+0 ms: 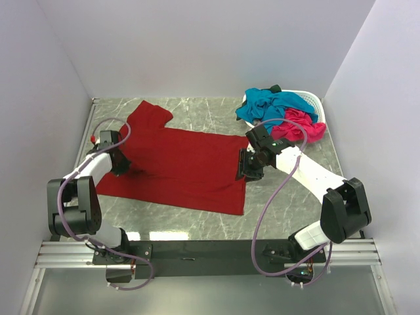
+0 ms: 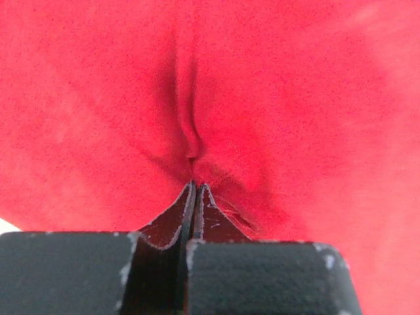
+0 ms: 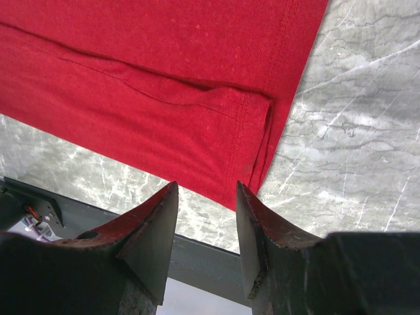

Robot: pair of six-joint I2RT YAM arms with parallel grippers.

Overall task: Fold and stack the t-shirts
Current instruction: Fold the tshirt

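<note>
Closest to my lenses are my own jaws: the left jaws are pressed together on a pinched ridge of the dark red t-shirt, the cloth puckering up from their tips, while the right jaws are spread, holding nothing, poised just above that shirt's hem corner, where the edge is doubled over itself. From above, the dark red t-shirt lies spread across the middle of the grey marble desk, one sleeve pointing to the far left and the hem at the right. My left arm reaches onto its left edge and my right arm onto its right edge. Behind my right arm, in the far right corner, the white basket holds the teal-blue t-shirt and the hot pink t-shirt, both crumpled and spilling over its rim toward my wrist. My purple cable loops over the bare marble beside the hem.
</note>
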